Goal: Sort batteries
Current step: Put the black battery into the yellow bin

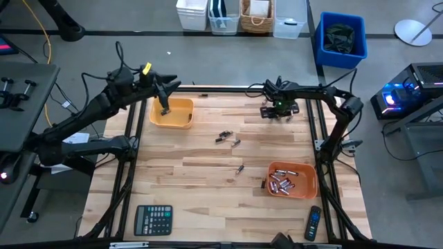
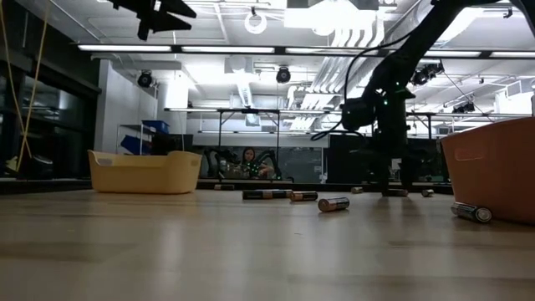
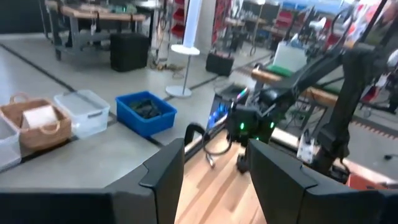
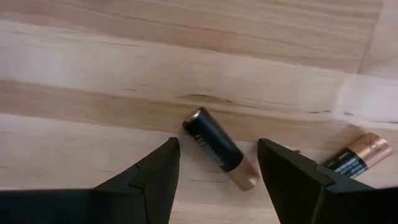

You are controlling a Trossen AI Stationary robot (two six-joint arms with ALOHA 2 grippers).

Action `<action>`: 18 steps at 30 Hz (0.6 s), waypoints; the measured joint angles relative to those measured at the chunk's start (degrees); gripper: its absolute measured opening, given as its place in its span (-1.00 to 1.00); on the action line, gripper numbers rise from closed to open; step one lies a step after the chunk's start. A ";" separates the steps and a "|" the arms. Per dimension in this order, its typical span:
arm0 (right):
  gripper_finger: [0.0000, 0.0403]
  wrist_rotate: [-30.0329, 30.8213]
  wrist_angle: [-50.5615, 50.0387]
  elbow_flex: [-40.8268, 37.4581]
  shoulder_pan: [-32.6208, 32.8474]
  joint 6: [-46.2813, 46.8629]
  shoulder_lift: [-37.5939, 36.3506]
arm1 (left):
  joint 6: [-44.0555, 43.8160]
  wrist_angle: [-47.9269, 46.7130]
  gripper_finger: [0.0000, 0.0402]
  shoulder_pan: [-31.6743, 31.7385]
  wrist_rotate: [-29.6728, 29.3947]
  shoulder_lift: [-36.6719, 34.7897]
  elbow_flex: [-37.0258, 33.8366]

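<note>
Right hand (image 4: 217,165), at the table's (image 1: 208,173) 1 o'clock corner, is open and empty astride a battery (image 4: 219,149) lying askew. Lower squarely; rotate until fingers cross its length before closing.

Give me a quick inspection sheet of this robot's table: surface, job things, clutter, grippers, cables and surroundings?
Surface: wooden table, batteries scattered in the middle.
Job's things: loose batteries mid-table; more in the orange bin; yellow bin at the far left.
Clutter: calculator and remote at the near edge.
Grippers: left gripper open over the yellow bin, empty; right gripper open, straddling a battery on the table.
Cables: black cables along both arms.
Surroundings: blue crate and storage baskets on the floor; a person far behind the table in the low view.
</note>
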 joint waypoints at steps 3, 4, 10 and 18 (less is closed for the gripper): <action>-0.07 -0.69 0.80 -0.83 0.34 -3.62 -0.04 | -0.02 2.31 -0.17 0.00 0.00 -0.57 0.00; -0.16 -0.46 0.93 -1.25 0.60 -4.54 -0.05 | -0.04 3.05 -0.17 0.00 -0.02 -0.88 0.00; -0.84 -0.38 0.01 -1.98 2.87 -10.50 -0.35 | 0.44 9.38 -0.17 -0.02 -0.02 -3.42 0.07; -0.84 -10.58 13.14 2.19 12.59 -9.76 -6.84 | -0.02 13.82 -0.17 -0.04 -3.62 -6.13 0.09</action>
